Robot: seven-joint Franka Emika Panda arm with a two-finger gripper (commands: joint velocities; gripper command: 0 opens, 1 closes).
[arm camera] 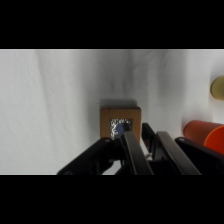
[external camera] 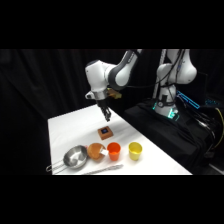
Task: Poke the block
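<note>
Hand (external camera: pixel 106 118), fingers slightly apart, poised above block (external camera: pixel 105 133) mid-table; risk: off-centre poke skids block toward orange cup (external camera: pixel 114 151).

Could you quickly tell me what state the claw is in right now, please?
Claw: slightly open, holding nothing, poised just above the block, not yet touching it.

A white table (external camera: pixel 70 125) carries a row of vessels along its near edge: a metal bowl (external camera: pixel 74 158), a brown bowl (external camera: pixel 95 151), an orange-red cup (external camera: pixel 114 151) and a yellow cup (external camera: pixel 135 150), set side by side. Metal tongs (external camera: pixel 102 170) lie in front of them. A black curtain (external camera: pixel 40 85) hangs behind.
</note>
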